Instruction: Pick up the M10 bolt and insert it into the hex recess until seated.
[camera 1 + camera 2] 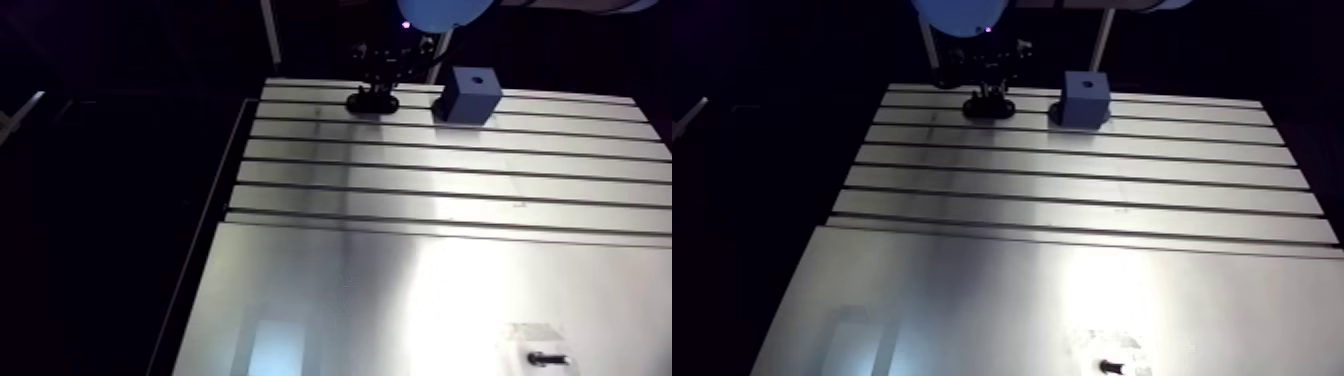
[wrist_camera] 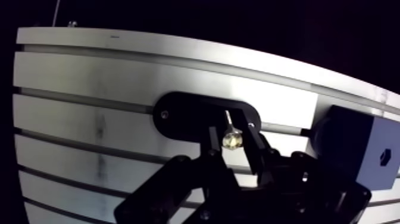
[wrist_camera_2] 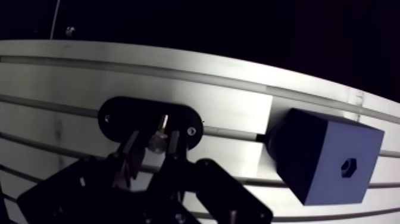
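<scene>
The M10 bolt [image 2: 231, 139] sits between the fingertips of the gripper [image 3: 155, 146]. Its bright rounded end faces the wrist camera, and its thin shank slants away toward the black oval plate [image 2: 184, 113] beneath. The fingers [image 2: 257, 149] are drawn in against the bolt on both sides, pinching it. Whether the bolt touches the plate cannot be determined.

The plate lies flat on the table [image 1: 400, 290], at the far edge, nearer the far-left corner. Two screw heads show at its ends.

The blue block [image 1: 470, 95] stands near the plate along the same far edge, apart from it. The hex recess [image 3: 348, 167] is in the block face turned toward the wrist camera.

A small dark part [image 1: 546, 357] lies on a pale translucent patch [image 1: 530, 335] at the near edge, well apart from the gripper.
</scene>
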